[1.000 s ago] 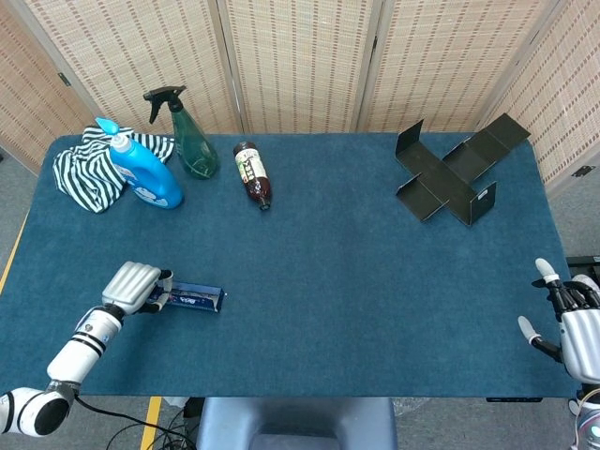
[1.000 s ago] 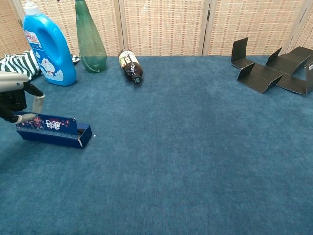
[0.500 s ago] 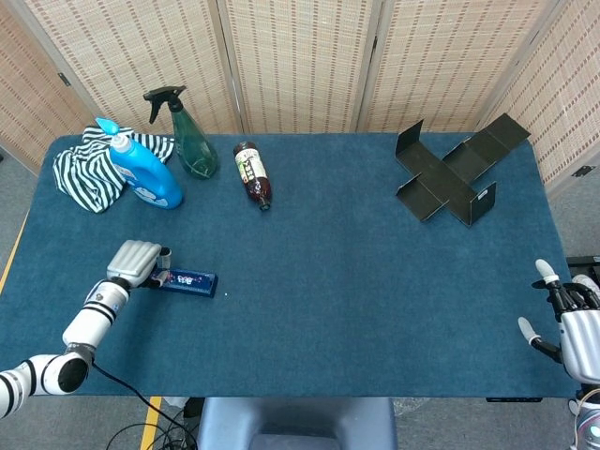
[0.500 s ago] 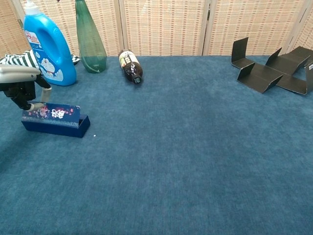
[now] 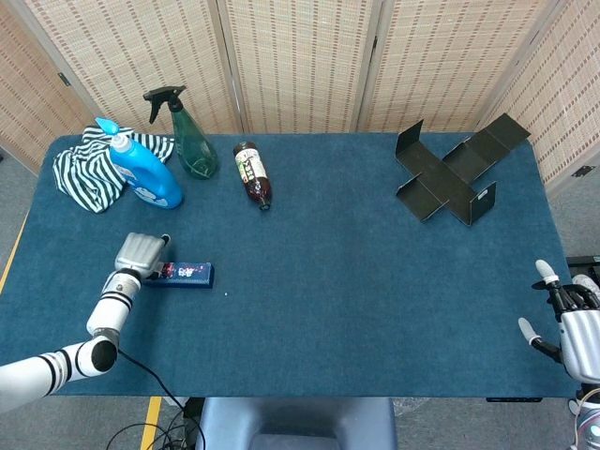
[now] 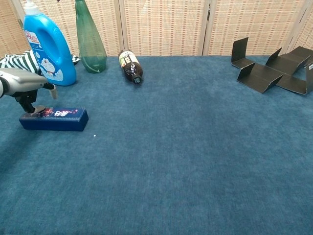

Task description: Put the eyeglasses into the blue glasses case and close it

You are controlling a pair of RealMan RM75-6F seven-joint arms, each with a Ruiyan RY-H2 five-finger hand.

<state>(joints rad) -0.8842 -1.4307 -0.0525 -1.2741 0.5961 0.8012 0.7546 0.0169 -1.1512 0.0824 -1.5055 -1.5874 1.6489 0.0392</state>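
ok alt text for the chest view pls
The left robot hand presses on the lid of a closed rectangular blue glasses case on a blue felt table. Behind stand a blue detergent bottle, a green spray bottle and a lying brown bottle.

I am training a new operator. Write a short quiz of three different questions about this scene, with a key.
1. True or false: the lid of the blue glasses case lies flat on its body.
2. Which robot hand touches the case? A) left robot hand B) right robot hand C) both
3. Fill in: the brown bottle lies on its ____ on the table.

Key:
1. True; the case looks closed.
2. A; a fingertip rests on the case's left end, while the right robot hand hangs at the table's far right edge.
3. side
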